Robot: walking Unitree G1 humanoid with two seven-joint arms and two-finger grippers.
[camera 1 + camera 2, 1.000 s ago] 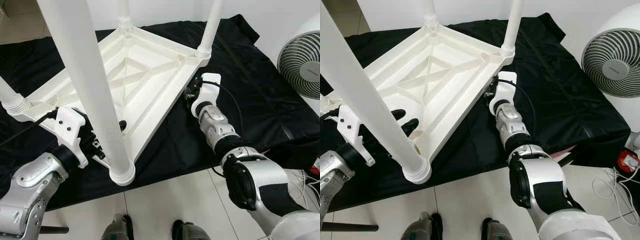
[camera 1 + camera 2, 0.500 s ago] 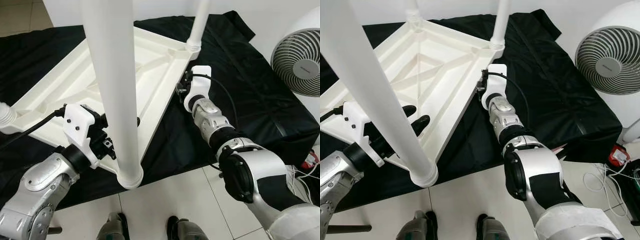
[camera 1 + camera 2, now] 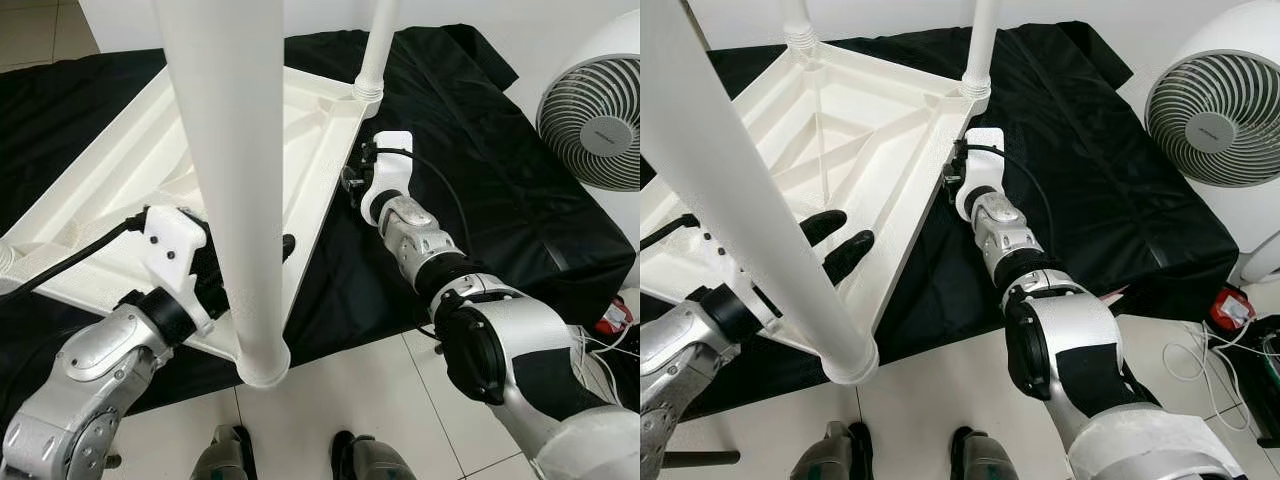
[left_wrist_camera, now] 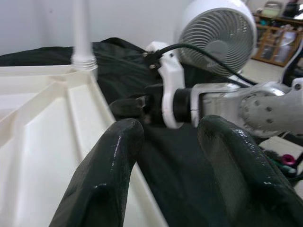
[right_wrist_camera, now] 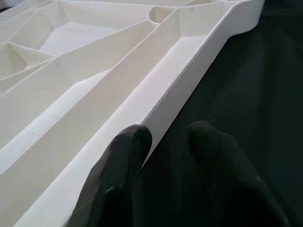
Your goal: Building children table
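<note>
Fingers (image 3: 825, 226) of the left gripper (image 3: 835, 240) are spread, laid over the near rim of the upturned white table (image 3: 855, 130), which lies on a black cloth (image 3: 1090, 190) on a work table. Right gripper (image 5: 165, 156) fingers are parted too, set against the table's right edge. A fan (image 3: 1210, 120) is seen at right.

Table legs (image 3: 225, 150) run off frame top; nearest leg partly hides left gripper (image 3: 836, 243) fingers in left eye view. Fan (image 3: 1212, 105) cropped at right edge. Right gripper (image 5: 165, 156) finger bases cut off in wrist view.
</note>
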